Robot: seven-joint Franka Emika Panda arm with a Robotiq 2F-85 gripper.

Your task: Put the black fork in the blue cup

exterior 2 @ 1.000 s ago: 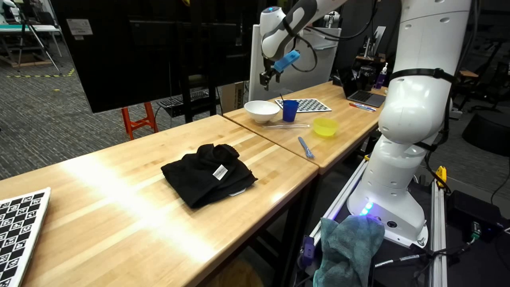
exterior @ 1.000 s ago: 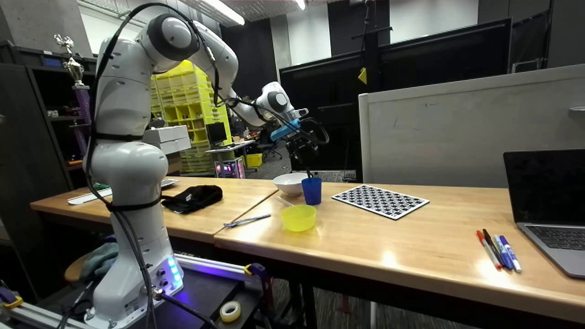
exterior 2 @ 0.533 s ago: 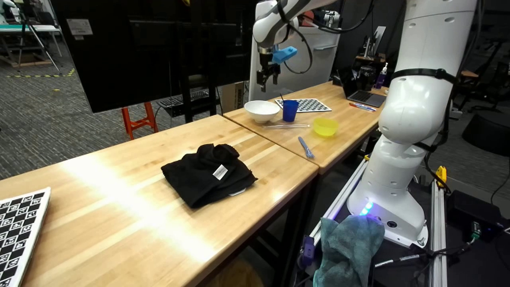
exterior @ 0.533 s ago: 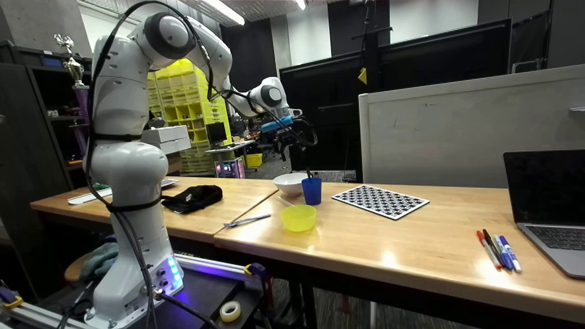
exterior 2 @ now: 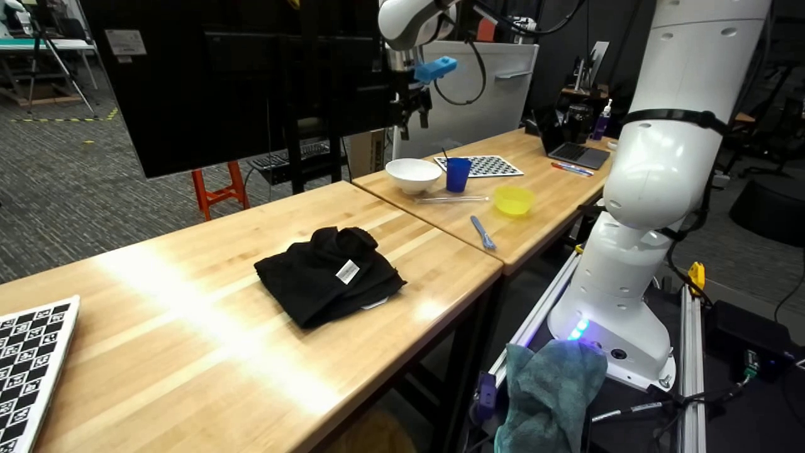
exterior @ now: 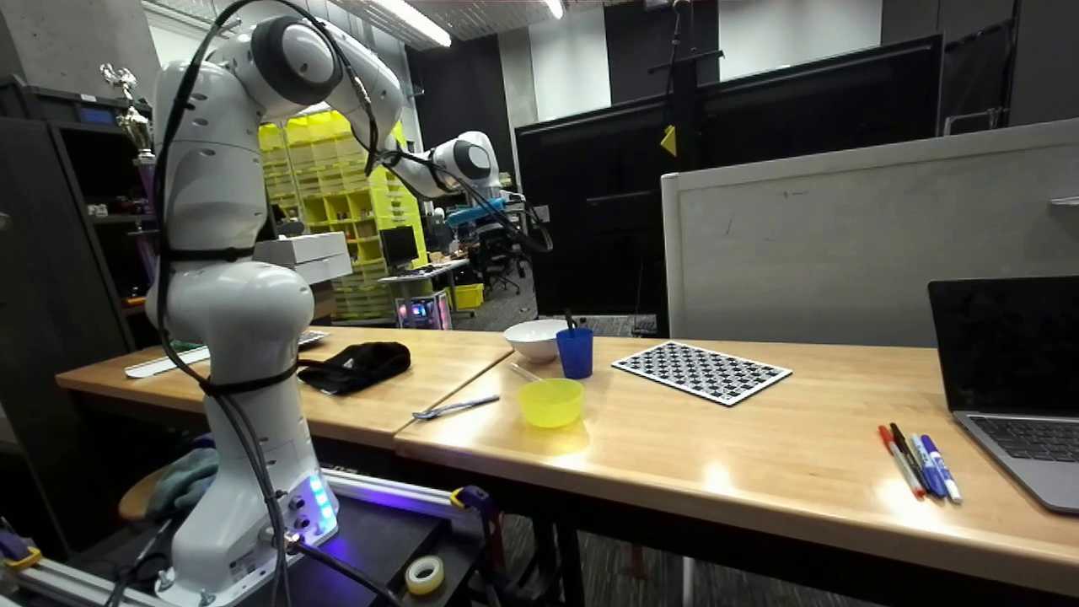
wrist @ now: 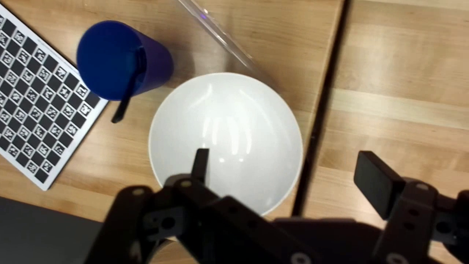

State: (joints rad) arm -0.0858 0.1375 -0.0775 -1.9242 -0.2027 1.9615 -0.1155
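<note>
The blue cup (exterior: 577,356) stands upright on the table beside the white bowl, and it shows in the other views too (exterior 2: 458,176) (wrist: 106,55). The black fork (wrist: 124,104) is in the cup, its dark handle leaning out over the rim; the handle also shows in both exterior views (exterior: 571,319) (exterior 2: 444,152). Its lower end is hidden inside the cup. My gripper (wrist: 285,161) is open and empty, its fingers wide apart. In an exterior view the gripper (exterior 2: 415,127) hangs in the air above the bowl, apart from cup and fork.
The white bowl (wrist: 227,139) lies below the gripper. A clear thin utensil (exterior 2: 453,199), a yellow translucent cup (exterior: 552,403) and a blue-grey utensil (exterior 2: 482,233) lie nearby. A checkered board (exterior: 704,371), pens (exterior: 919,464), a laptop (exterior: 1011,379) and black cloth (exterior 2: 333,277) are farther off.
The arm has drawn back and up, and the gripper has moved away from above the cup. The cup and the fork in it have not moved.
</note>
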